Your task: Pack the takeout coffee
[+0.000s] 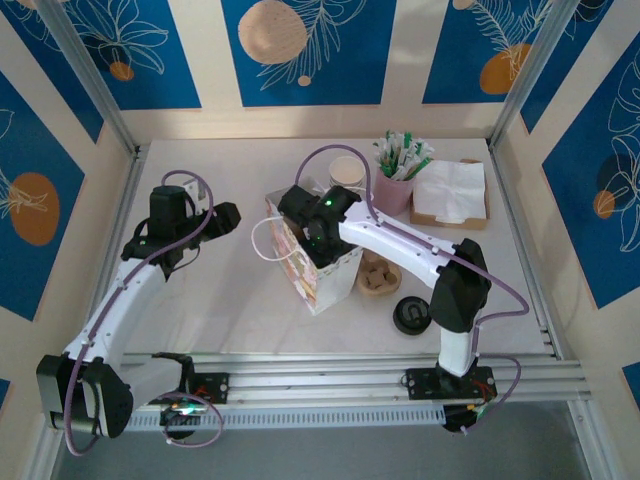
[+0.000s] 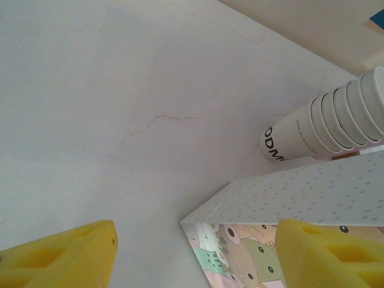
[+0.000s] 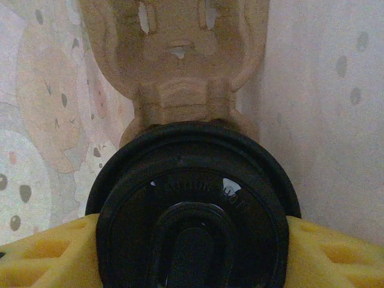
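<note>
Down inside the gift bag [image 3: 324,120], the right end effector [image 3: 192,255] clamps the takeout coffee [image 3: 192,192], so lower it upright, clear of the walls, and release only on the floor, left end effector [image 2: 195,255] open alongside.

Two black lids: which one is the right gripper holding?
The coffee lid clamped between the right gripper's yellow fingers, inside the bag. The loose lid lies flat on the table near that arm's base.

Takeout coffee [image 3: 192,210] sits inside gift bag [image 1: 325,285], cup stack [image 1: 347,172] behind.
</note>
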`<state>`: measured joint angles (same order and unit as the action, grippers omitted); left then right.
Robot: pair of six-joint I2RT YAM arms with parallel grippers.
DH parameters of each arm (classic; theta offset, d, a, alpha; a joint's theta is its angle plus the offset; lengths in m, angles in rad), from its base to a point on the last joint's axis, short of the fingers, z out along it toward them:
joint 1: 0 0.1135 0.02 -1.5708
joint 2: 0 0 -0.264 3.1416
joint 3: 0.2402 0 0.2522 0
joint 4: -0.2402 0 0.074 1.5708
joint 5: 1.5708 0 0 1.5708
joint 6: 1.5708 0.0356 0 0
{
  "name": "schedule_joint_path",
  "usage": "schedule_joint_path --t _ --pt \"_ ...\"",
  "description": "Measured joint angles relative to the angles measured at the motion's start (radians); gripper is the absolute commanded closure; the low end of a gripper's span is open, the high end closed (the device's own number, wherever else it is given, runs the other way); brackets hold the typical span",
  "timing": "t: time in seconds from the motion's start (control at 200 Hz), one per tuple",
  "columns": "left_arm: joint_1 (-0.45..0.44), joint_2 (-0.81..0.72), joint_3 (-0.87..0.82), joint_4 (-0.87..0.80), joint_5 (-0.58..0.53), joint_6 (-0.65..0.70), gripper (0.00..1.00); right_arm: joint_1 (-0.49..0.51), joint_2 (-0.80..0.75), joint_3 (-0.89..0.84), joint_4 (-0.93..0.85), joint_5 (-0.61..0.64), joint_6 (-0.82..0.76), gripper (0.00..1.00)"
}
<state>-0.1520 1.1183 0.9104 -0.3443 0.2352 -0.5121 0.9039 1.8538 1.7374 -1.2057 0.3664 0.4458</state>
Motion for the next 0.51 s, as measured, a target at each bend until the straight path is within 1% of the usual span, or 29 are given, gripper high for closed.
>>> schedule_joint_path --t 0.505 --pt "0.000 0.007 0.000 0.000 0.000 0.000 0.29 0.002 0.002 -0.005 0.004 0.003 0.000 0.43"
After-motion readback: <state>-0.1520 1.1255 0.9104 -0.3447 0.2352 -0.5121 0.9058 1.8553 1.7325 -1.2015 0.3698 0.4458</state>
